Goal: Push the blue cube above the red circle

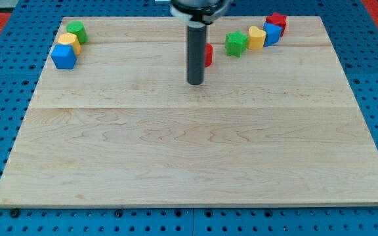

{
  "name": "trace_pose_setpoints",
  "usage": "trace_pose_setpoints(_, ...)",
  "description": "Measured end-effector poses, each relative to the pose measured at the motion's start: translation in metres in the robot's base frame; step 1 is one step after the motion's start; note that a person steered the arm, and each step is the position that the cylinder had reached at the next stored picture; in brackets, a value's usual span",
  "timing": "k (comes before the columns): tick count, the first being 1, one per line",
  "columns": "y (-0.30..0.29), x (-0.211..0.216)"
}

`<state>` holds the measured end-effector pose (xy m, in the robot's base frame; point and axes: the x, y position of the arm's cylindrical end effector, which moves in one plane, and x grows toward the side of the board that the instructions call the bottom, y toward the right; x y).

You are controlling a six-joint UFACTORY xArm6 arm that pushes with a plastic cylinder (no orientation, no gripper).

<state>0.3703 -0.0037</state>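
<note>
The blue cube sits near the board's top left, touching a yellow block above it. A red block, the red circle, lies near the top centre, mostly hidden behind my rod. My tip rests on the board just below and left of the red circle, far to the right of the blue cube.
A green block sits above the yellow one at the top left. At the top right stand a green star, a yellow heart, a blue block and a red star. The wooden board lies on a blue pegboard.
</note>
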Motion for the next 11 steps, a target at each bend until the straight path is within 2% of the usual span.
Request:
trace_pose_setpoints(1, 0.003, -0.050)
trace_pose_setpoints(2, 0.070, -0.061)
trace_pose_setpoints(3, 0.077, -0.068)
trace_pose_setpoints(4, 0.009, -0.042)
trace_pose_setpoints(5, -0.140, 0.015)
trace_pose_setpoints(6, -0.299, 0.012)
trace_pose_setpoints(7, -0.300, 0.000)
trace_pose_setpoints(8, -0.289, -0.040)
trace_pose_setpoints(10, -0.152, -0.054)
trace_pose_setpoints(11, -0.167, -0.103)
